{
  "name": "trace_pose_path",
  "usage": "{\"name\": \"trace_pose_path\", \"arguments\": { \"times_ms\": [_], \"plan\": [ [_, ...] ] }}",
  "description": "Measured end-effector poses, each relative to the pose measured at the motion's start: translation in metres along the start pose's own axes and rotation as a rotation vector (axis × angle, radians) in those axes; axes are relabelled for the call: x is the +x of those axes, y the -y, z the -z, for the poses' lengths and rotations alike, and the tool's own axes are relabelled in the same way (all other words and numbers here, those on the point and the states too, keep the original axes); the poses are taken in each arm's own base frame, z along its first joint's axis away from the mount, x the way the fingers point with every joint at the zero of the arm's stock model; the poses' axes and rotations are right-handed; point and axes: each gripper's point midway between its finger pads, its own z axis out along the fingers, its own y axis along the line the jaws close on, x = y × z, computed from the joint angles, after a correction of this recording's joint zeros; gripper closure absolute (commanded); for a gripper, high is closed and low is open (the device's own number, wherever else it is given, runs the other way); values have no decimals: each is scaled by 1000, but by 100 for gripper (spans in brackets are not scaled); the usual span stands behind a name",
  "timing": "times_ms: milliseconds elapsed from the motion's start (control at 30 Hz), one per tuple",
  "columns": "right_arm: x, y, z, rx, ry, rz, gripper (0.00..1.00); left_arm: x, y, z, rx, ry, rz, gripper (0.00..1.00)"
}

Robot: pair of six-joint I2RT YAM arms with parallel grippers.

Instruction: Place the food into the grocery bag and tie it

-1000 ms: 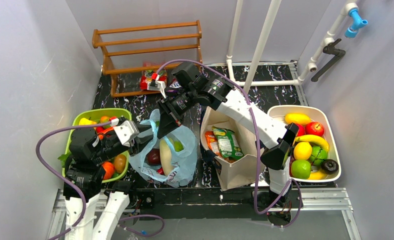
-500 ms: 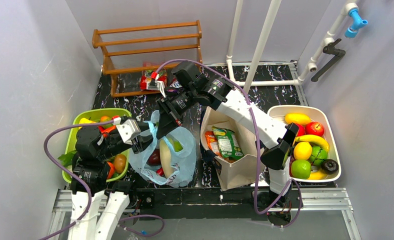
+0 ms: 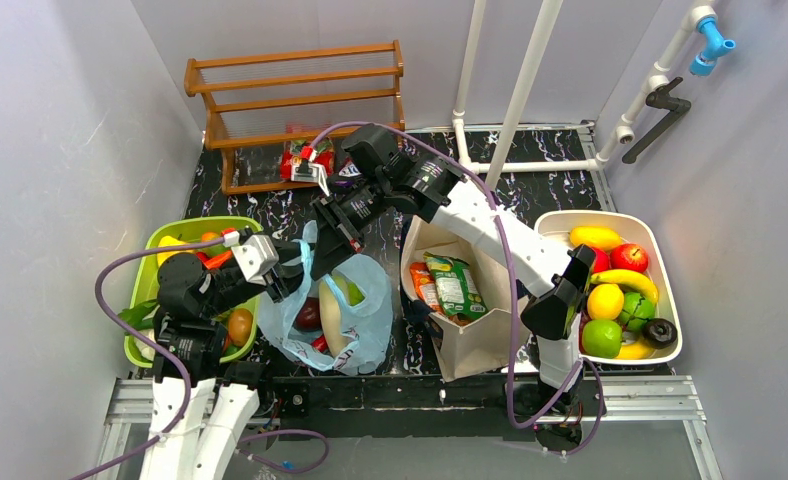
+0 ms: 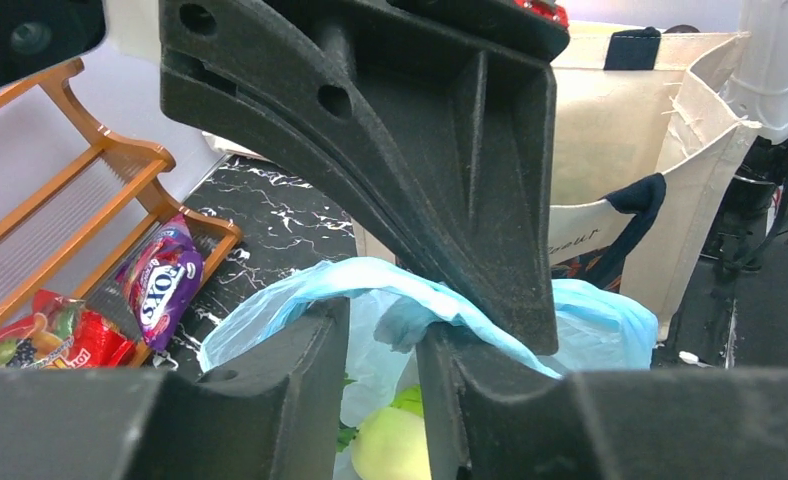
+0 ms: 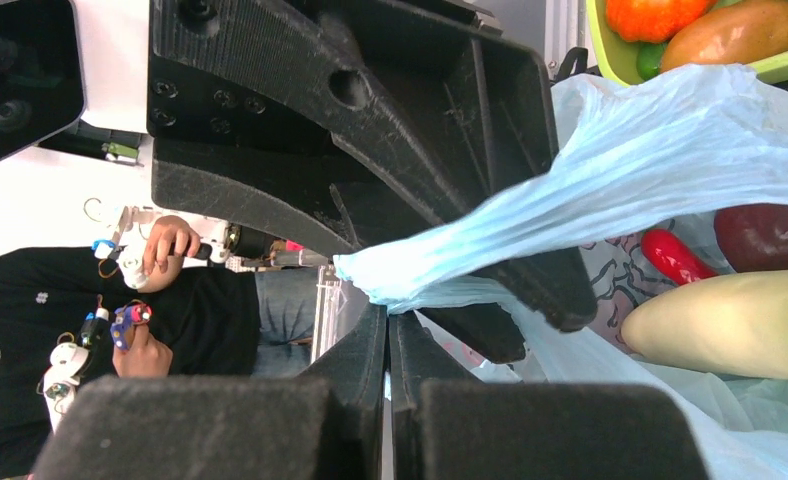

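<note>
I am working at the tie now, judging by how things lie. The thin light-blue plastic grocery bag (image 3: 378,312) is sitting on the black marbled tabletop (image 3: 550,190) between the lime-green plastic bin (image 3: 198,222) and the stiff beige canvas tote (image 3: 470,345). It is already carrying a dark red apple (image 3: 308,313), a long pale-yellow piece (image 3: 332,312), a round green fruit (image 3: 356,290) and a sliver of glossy red pepper (image 5: 675,255).

To do this well, I am planning to hold the right pinch firm and the strand taut. I would close the left only once a good bunch of film is sitting deep between its fingers. Then I would pull sideways rather than up, so the food is not tipping out. The risk I am seeing is nipping my other hand's finger instead of plastic.

My right hand (image 5: 387,318) is pinching fully closed on a twisted strand of the bag's handle (image 5: 610,190), which is running taut from my fingertips towards the bag mouth. My left hand (image 4: 382,335) is standing narrowly apart, with blue film draping across its tips and the green fruit showing through the gap. I am judging that it is around the plastic, not clamping it. The two hands are almost touching above the bag's far rim.
</note>
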Motion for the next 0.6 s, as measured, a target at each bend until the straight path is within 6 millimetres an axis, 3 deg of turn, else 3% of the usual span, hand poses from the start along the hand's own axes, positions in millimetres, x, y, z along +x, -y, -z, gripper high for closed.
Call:
{"name": "trace_pose_path", "arguments": {
  "times_ms": [200,467,600],
  "plan": [
    [-1,1,-1,-8,4,-2,99,-2,3,-3,17,35,23,100],
    [-2,-2,0,-11,11,5,99,-4,6,-3,31,43,27,100],
    [0,-3,1,-9,6,-2,79,-6,8,-1,32,35,34,100]
  ]
}}
